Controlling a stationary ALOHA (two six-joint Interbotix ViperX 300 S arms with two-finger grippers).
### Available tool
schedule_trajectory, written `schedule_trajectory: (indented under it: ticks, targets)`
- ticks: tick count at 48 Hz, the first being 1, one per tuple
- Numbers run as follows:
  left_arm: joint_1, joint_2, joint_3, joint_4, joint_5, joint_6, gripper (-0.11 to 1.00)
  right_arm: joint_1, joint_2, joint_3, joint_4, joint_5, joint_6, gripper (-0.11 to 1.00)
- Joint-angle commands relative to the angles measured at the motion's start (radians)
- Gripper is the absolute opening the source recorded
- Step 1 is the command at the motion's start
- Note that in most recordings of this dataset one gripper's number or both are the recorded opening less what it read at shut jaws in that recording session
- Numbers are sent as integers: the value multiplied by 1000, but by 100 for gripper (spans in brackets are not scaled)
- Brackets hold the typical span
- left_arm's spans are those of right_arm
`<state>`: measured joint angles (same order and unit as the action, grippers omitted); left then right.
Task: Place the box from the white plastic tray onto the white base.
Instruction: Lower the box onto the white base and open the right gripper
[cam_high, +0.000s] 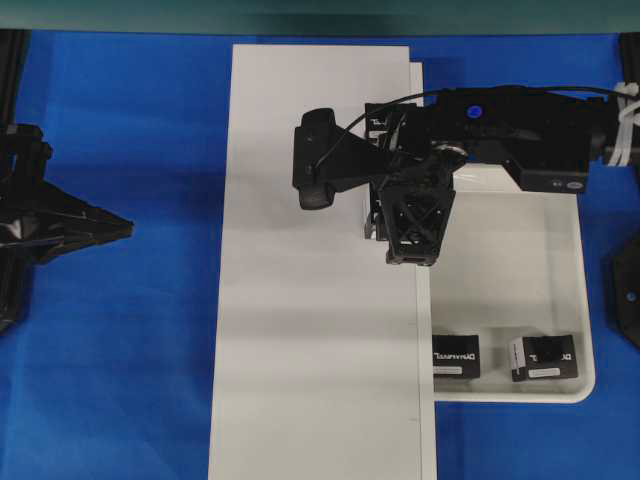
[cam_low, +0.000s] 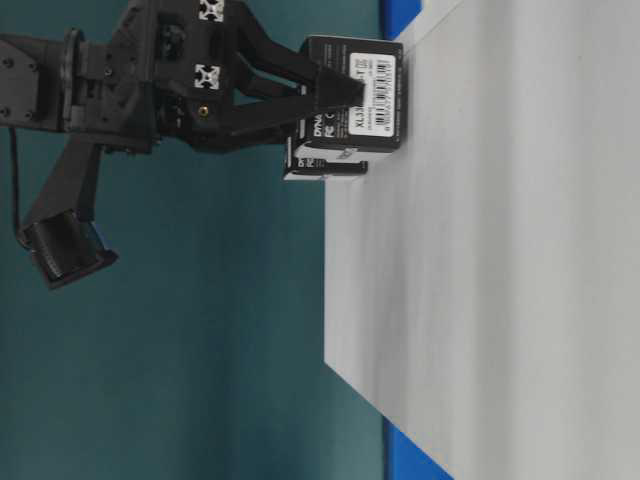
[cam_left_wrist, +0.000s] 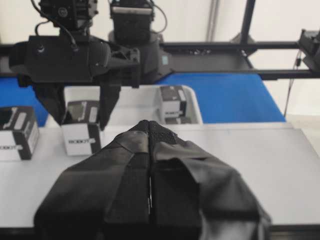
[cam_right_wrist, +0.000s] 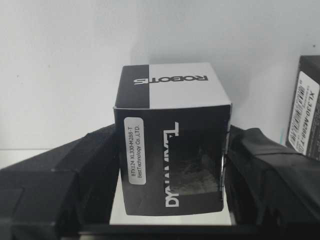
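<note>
White label sticker (cam_right_wrist: 133, 150), wrist and exterior views.

A: What does the right arm (cam_high: 520, 125) look like?

B: Matte black and boxy, with a small blue light on top, a black cable looping over it and white ties near its base. A black camera (cam_high: 315, 160) hangs off the wrist.

A: And its end effector (cam_right_wrist: 172, 165)?

B: Black fingers (cam_right_wrist: 270, 170) with a textured wrap, and a cross-braced frame behind.

A: The left end effector (cam_left_wrist: 150, 130)?

B: Also black, taped, its tips pressed together.
</note>
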<state>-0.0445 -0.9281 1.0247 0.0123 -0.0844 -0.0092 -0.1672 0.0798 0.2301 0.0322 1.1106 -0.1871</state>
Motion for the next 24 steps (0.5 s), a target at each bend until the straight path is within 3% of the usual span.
schedule_trajectory:
  ticks: [1,24]
  targets:
    - [-2,6,-28,3,-6,-2,-7,9,12,3,-2,-11,-2,61]
    - [-3,6,-28,3,-9,0,-7,8,20,8,-2,-26,0,61]
